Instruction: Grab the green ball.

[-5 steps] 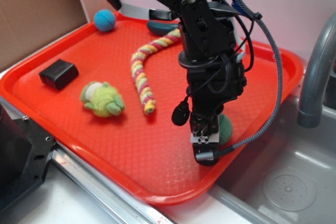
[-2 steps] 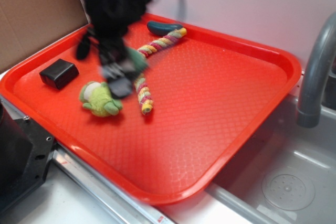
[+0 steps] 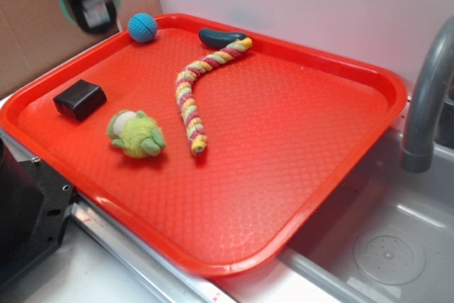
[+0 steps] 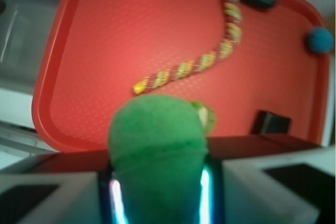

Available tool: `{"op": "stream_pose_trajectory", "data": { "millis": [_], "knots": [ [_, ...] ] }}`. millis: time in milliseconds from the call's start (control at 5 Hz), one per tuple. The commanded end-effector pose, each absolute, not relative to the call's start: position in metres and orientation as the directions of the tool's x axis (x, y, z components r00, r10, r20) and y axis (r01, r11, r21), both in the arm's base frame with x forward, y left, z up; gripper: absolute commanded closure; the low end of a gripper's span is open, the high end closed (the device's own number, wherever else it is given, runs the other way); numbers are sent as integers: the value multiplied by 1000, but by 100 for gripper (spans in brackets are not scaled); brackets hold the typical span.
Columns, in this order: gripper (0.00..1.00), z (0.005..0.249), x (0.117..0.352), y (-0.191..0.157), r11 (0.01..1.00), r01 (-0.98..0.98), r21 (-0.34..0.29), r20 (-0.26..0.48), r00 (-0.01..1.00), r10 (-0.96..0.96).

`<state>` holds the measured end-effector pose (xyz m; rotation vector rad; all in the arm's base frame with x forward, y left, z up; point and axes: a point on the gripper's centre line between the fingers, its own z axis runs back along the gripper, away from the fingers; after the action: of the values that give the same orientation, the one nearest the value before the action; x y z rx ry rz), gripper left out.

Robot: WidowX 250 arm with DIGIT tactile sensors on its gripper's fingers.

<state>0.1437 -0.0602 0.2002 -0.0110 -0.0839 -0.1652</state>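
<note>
While the gripper (image 4: 157,192) is high over the red tray (image 4: 105,35), its jaws are clamped on the green ball (image 4: 156,140). On the tray lie a blue ball (image 3: 142,27) and a plush toy (image 3: 137,134), well apart.

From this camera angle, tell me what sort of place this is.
Probably a kitchen-sink setup, perhaps a mock one: a grey faucet arcs over a metal sink basin with a drain, and a red tray of toys rests across the counter edge beside it.
</note>
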Motion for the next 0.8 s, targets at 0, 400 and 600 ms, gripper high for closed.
{"op": "stream_pose_trajectory", "data": {
  "millis": [0, 400, 600],
  "knots": [
    [100, 208, 155, -64, 1000, 3, -22, 64, 998, -2],
    [100, 213, 170, -54, 999, -47, -12, 75, 996, 48],
    [100, 210, 170, -53, 999, -49, -15, 92, 995, 50]
  ]
}}
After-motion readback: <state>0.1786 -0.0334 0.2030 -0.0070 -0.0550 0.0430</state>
